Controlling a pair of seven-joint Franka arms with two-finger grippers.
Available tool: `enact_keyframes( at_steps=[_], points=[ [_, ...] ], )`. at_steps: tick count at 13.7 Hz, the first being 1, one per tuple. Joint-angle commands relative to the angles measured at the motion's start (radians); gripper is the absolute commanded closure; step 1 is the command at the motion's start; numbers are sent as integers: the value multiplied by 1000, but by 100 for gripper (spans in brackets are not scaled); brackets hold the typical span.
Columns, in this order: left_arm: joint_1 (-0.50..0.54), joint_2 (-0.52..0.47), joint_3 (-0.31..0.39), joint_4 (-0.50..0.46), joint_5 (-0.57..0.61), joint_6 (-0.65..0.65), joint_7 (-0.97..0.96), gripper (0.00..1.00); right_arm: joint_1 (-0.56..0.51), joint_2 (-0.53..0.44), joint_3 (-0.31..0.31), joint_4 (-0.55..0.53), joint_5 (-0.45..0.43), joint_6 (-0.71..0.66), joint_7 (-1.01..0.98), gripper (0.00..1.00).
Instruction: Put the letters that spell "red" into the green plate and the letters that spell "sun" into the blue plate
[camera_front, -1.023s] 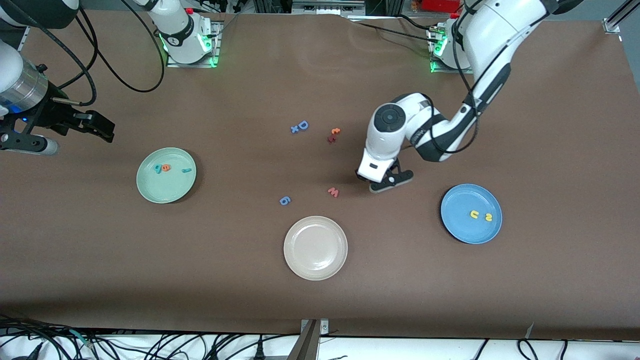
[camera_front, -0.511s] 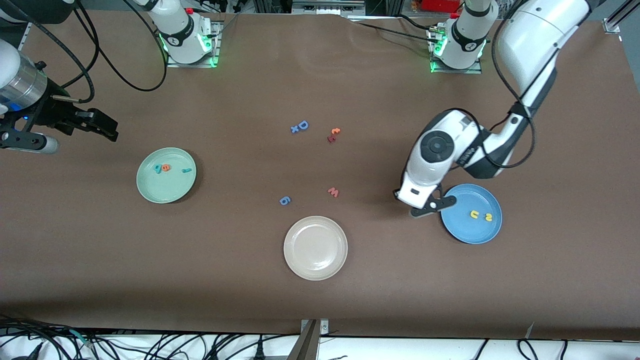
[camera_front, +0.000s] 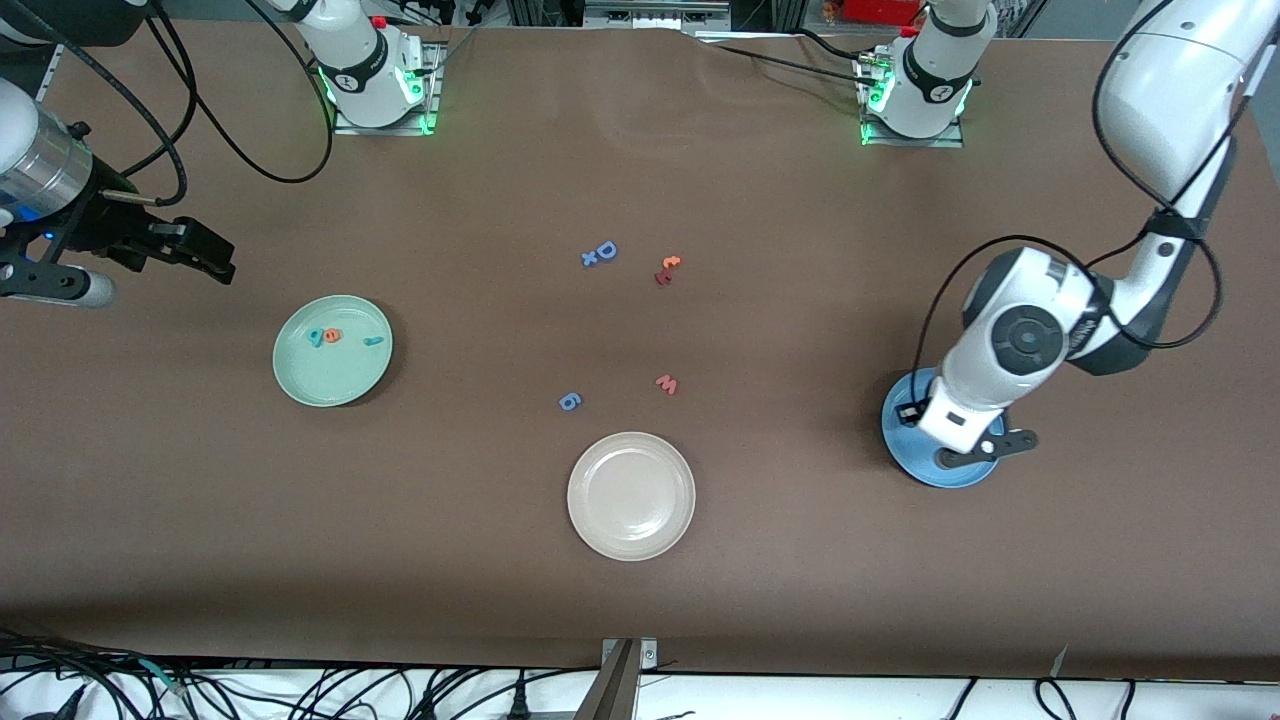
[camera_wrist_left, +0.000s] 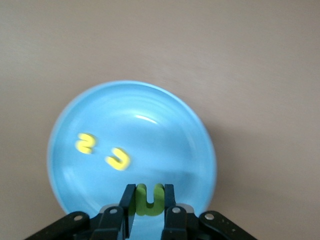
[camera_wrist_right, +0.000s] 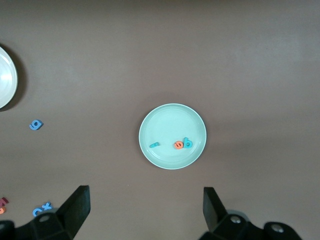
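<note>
The left gripper (camera_wrist_left: 147, 212) hangs over the blue plate (camera_wrist_left: 165, 130), jaws pinching the green n (camera_wrist_left: 148, 199). In the front view the arm hides the s (camera_wrist_left: 85, 143) and u (camera_wrist_left: 118, 159). The right gripper (camera_wrist_right: 145, 212) waits, jaws wide, with bare surface (camera_front: 800, 560) around.

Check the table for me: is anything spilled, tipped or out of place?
Nothing stands out. The round blue plate and pale green plate sit flat, and the left gripper grips the green foam "n" over the blue plate.
</note>
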Motion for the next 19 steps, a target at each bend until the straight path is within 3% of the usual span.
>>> enact_keyframes(
  at_steps=[1,2,3,4,5,14,18,19],
  points=[
    [23,-8,-1,-6,-11,-21,59,74,-1,-14,-4,0,20,0,-6,0],
    [27,-2,2,-4,-7,-17,64,62,-1,-14,-4,0,20,0,-6,0],
    [33,0,2,-3,-6,-17,64,42,-1,-14,-4,0,20,0,-6,0],
    [35,0,2,0,-4,-17,65,15,-1,-15,-4,0,20,0,-6,0],
    [37,1,2,17,-6,-17,68,0,-1,-15,-6,0,20,-1,-6,0],
    [168,-17,2,26,-4,-23,145,0,-3,-15,-7,0,20,0,-6,0],
    [185,-22,8,115,-9,-144,243,0,-3,-15,-7,0,20,-1,-6,0],
    [182,-41,37,117,-24,-150,281,0,-3,-15,-7,0,20,-1,-6,0]
  ],
)
